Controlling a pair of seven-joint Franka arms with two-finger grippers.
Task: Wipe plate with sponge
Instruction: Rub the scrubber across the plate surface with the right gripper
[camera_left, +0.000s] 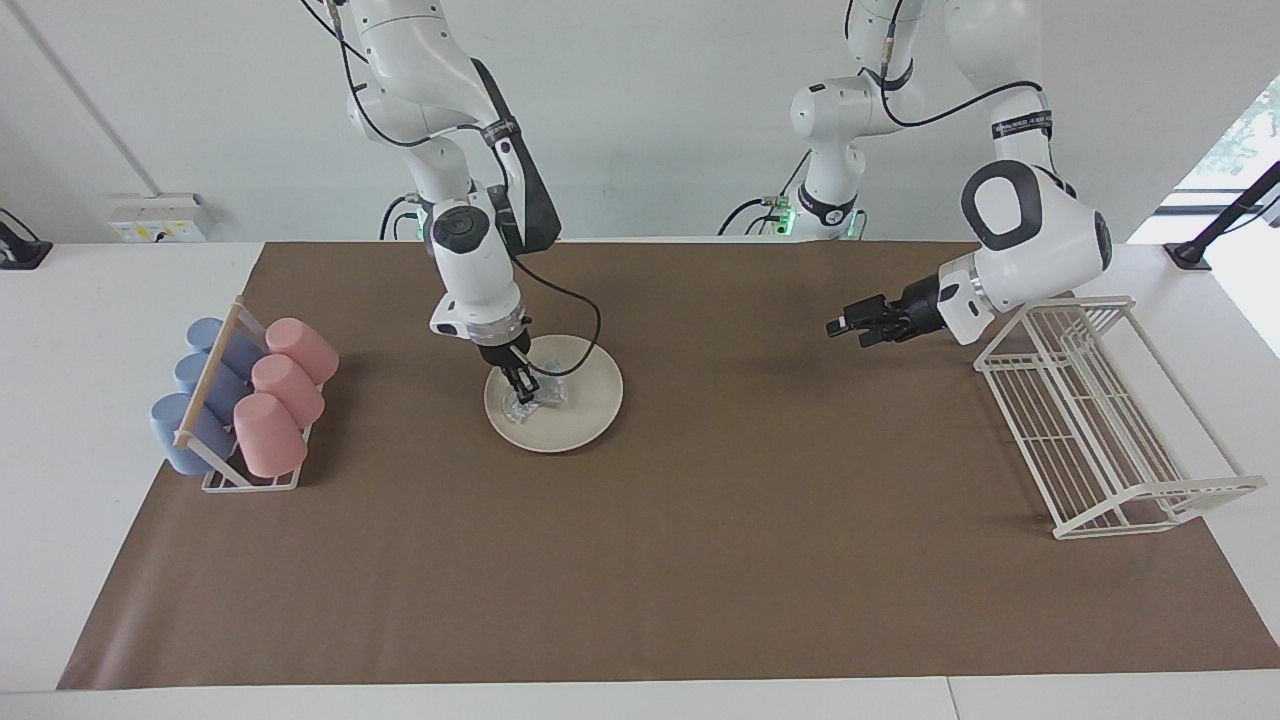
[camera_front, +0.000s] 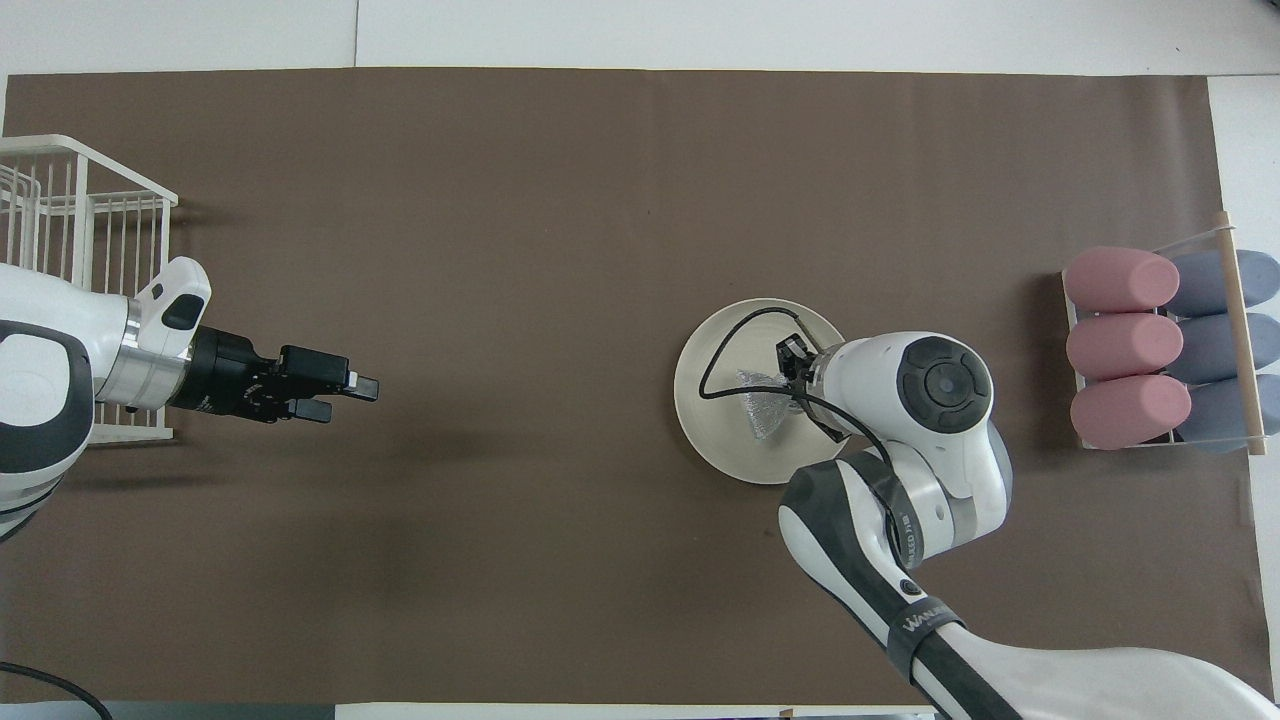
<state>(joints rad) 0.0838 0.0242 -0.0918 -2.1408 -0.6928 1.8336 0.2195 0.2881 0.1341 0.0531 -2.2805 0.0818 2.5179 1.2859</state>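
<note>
The cream-white plate (camera_left: 585, 395) lies on the brown mat toward the right arm's end of the table; it also shows in the overhead view (camera_front: 715, 440). My right gripper (camera_left: 522, 384) points down onto the plate and is shut on the silvery mesh sponge (camera_left: 537, 403), which rests on the plate's surface. In the overhead view the sponge (camera_front: 760, 410) shows on the plate, partly under the right wrist. My left gripper (camera_left: 845, 326) waits open and empty above the mat beside the wire rack; it also shows in the overhead view (camera_front: 350, 396).
A rack of pink and blue cups (camera_left: 250, 400) stands at the right arm's end, seen also in the overhead view (camera_front: 1160, 350). A white wire dish rack (camera_left: 1090, 420) stands at the left arm's end (camera_front: 80, 220). A black cable loops over the plate (camera_front: 715, 350).
</note>
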